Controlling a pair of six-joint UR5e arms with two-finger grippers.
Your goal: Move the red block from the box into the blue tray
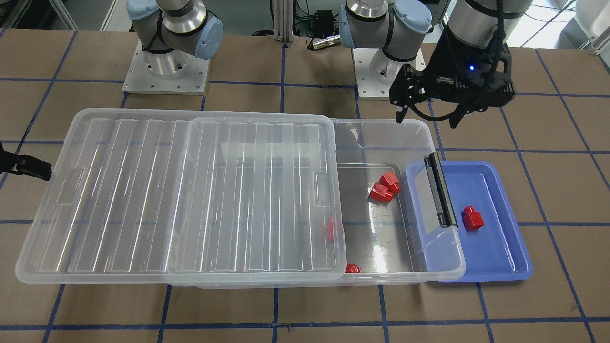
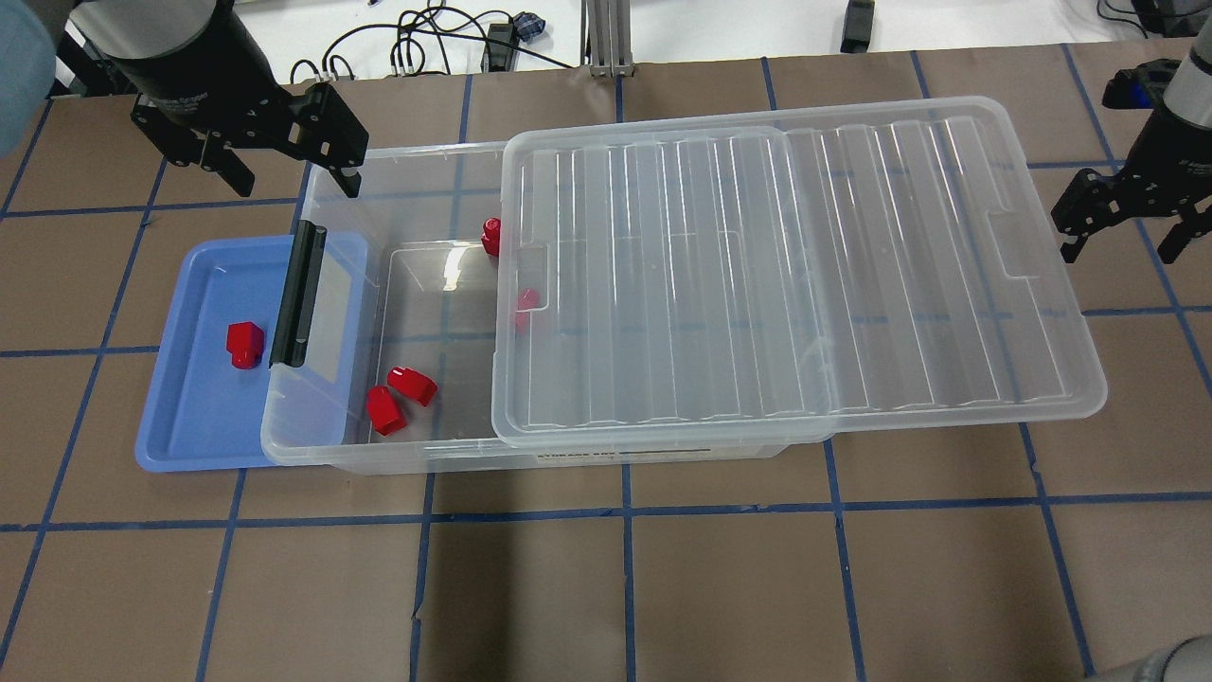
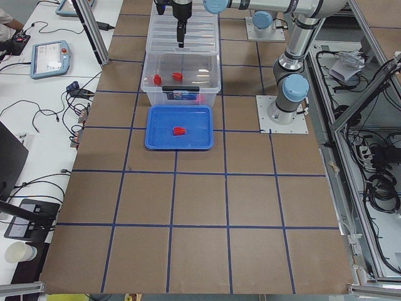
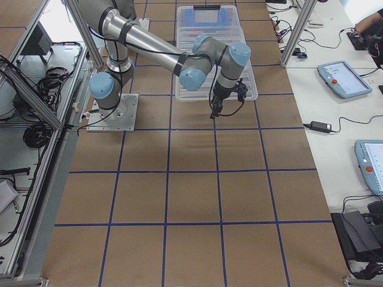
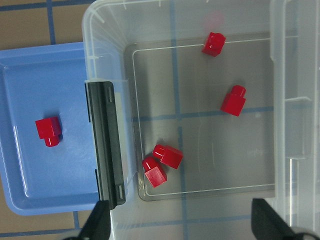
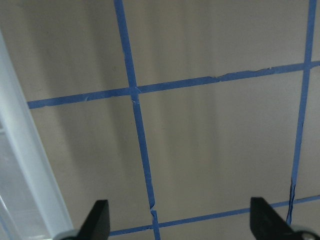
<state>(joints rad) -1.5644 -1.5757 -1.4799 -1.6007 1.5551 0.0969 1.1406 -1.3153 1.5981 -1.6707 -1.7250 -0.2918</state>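
One red block (image 2: 244,344) (image 1: 472,218) (image 5: 48,131) lies in the blue tray (image 2: 194,417) (image 1: 495,257) (image 5: 35,75). The clear box (image 2: 417,180) (image 1: 381,128) sits beside the tray, its lid (image 2: 776,275) (image 1: 143,200) slid partly off, its black latch (image 2: 299,296) (image 5: 107,150) over the tray's edge. Several red blocks lie in the box: two together (image 2: 398,398) (image 5: 161,165), one (image 5: 233,100) mid-floor, one (image 5: 213,44) at the far wall. My left gripper (image 2: 284,170) (image 1: 426,116) is open and empty above the box's far corner. My right gripper (image 2: 1127,242) is open and empty beyond the lid's end.
Brown table paper with a blue tape grid (image 2: 625,530) surrounds the box. The lid overhangs the box toward the right arm. The arm bases (image 1: 167,71) stand behind the box. Cables (image 2: 426,47) lie at the table's far edge.
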